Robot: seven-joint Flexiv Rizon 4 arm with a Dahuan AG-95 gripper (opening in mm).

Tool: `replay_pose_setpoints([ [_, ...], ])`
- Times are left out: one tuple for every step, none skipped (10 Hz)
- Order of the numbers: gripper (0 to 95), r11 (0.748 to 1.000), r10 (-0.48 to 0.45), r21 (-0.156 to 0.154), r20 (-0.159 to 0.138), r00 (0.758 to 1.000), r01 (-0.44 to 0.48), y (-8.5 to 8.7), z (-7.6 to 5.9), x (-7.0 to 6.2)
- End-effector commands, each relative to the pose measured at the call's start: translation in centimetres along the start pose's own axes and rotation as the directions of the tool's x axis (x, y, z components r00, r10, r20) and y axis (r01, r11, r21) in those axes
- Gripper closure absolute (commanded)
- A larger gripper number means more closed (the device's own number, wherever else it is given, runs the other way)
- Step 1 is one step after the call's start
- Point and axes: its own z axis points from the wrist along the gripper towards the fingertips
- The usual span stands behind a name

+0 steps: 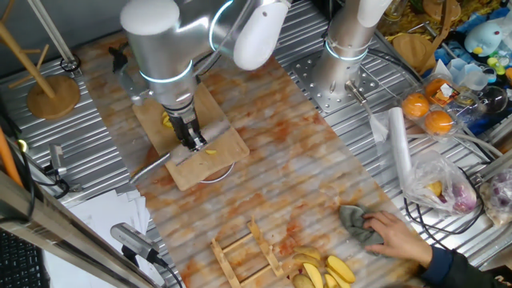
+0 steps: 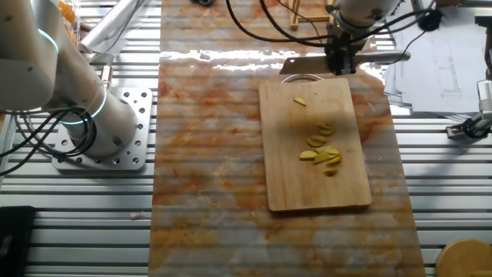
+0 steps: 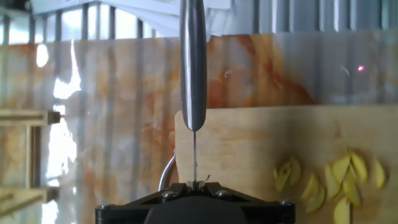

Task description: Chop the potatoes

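Note:
Thin yellow potato slices lie in a loose cluster on the bamboo cutting board, with one small piece apart from them. In the hand view the slices sit at the lower right of the board. My gripper is shut on a knife, seen edge-on and lying level, crosswise to the fingers. From the fixed views, the gripper stands at the board's end, away from the slices, and the blade reaches past the board's edge. One slice shows beside the gripper.
A person's hand holds a grey cloth on the table at the right. Pale yellow wedges are piled beside a wooden rack. Oranges and bags lie at the far right. A second arm's base stands behind.

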Motion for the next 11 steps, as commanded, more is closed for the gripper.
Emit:
replay_pose_setpoints([
  [95.0,1.0,-0.028,-0.009,-0.031,0.999,0.028,4.4,-0.8,-0.7],
  [95.0,1.0,0.0,0.0,-0.029,1.0,0.0,7.6,-1.0,-0.9],
  [95.0,1.0,0.022,0.002,-0.022,1.0,-0.022,10.2,-1.0,-1.0],
  [95.0,0.997,0.073,0.003,-0.012,0.997,-0.073,13.8,-0.7,-1.4],
  [95.0,0.995,0.095,0.004,-0.006,0.995,-0.095,15.1,-0.4,-1.6],
  [95.0,0.992,0.122,0.006,0.01,0.992,-0.122,17.3,0.4,-1.9],
  [95.0,0.992,0.125,0.008,0.006,0.992,-0.125,17.3,0.4,-1.9],
  [95.0,0.993,0.12,0.007,0.005,0.993,-0.12,17.3,0.4,-1.9],
  [95.0,0.995,0.096,0.022,0.004,0.995,-0.096,17.3,0.4,-1.9],
  [95.0,0.999,0.049,0.01,-0.001,0.999,-0.049,17.3,0.4,-1.9],
  [95.0,1.0,0.0,0.005,0.0,1.0,0.0,17.3,0.4,-1.9],
])
